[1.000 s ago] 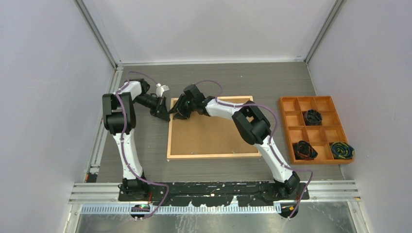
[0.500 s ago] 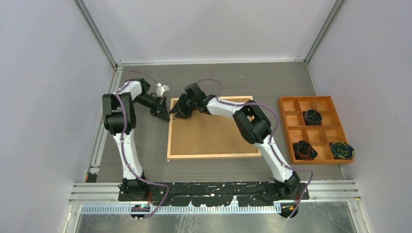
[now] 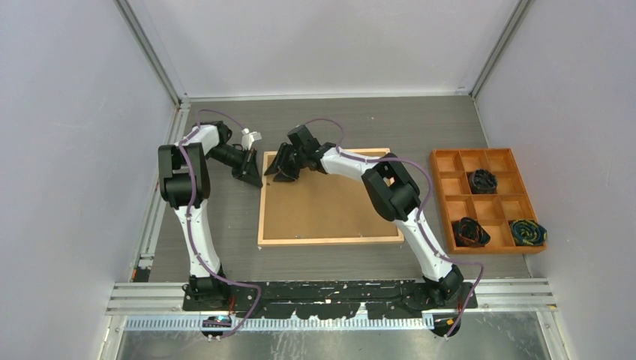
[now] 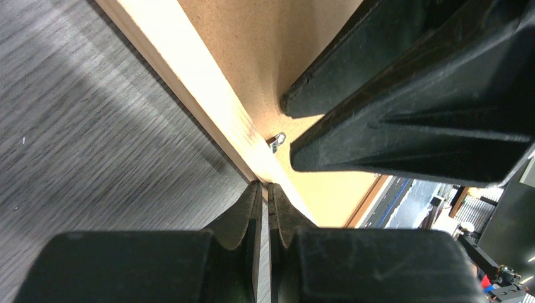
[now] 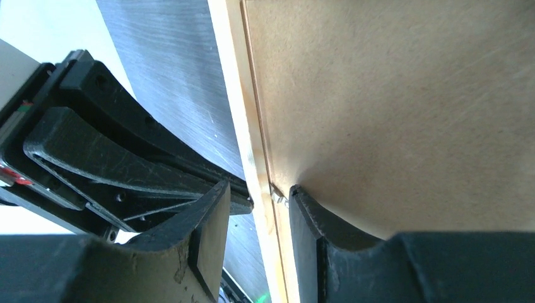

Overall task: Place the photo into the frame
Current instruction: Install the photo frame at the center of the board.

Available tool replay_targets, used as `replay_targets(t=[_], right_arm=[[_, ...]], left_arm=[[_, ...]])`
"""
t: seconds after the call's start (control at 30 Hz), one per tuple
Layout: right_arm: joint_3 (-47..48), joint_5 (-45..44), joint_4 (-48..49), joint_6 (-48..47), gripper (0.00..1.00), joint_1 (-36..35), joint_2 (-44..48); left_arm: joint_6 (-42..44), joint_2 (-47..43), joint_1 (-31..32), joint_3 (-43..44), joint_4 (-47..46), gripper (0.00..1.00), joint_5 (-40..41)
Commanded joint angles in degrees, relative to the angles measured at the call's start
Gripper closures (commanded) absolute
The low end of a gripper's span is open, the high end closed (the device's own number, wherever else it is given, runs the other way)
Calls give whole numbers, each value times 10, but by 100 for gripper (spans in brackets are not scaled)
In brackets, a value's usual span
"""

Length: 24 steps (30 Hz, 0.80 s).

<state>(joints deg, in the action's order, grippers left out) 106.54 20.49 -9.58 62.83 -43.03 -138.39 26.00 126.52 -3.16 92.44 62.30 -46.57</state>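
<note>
The light-wood frame (image 3: 330, 241) lies flat on the table. A brown board back (image 3: 330, 202) fills its opening, and the photo's printed side is hidden. My left gripper (image 3: 253, 180) is shut, its tips (image 4: 265, 186) against the outer edge of the frame's left rail (image 4: 189, 82) near the far left corner. My right gripper (image 3: 279, 172) is open and has both fingers on the board (image 5: 391, 95) side of that rail. A small metal clip (image 5: 277, 194) sits at the board's edge between the right fingers, and also shows in the left wrist view (image 4: 276, 142).
An orange compartment tray (image 3: 486, 199) with dark bundles in three cells stands at the right. The two grippers are close together at the frame's far left corner, and the left one (image 5: 94, 151) fills the left of the right wrist view. Grey walls enclose the table.
My right gripper has shifted slightly to the right, away from the frame's left rail. The left arm and the frame have not visibly moved.
</note>
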Motion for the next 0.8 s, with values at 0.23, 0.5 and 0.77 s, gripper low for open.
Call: replay_targets(t=[0.23, 0.5, 0.77], right_arm=[[44, 43, -38, -25, 56, -17, -8], [63, 40, -56, -45, 56, -11, -15], [54, 38, -59, -55, 56, 14, 16]], left_arm=[[19, -15, 6, 3, -39, 93, 21], [22, -16, 8, 4, -36, 93, 22], [27, -17, 8, 6, -31, 93, 26]])
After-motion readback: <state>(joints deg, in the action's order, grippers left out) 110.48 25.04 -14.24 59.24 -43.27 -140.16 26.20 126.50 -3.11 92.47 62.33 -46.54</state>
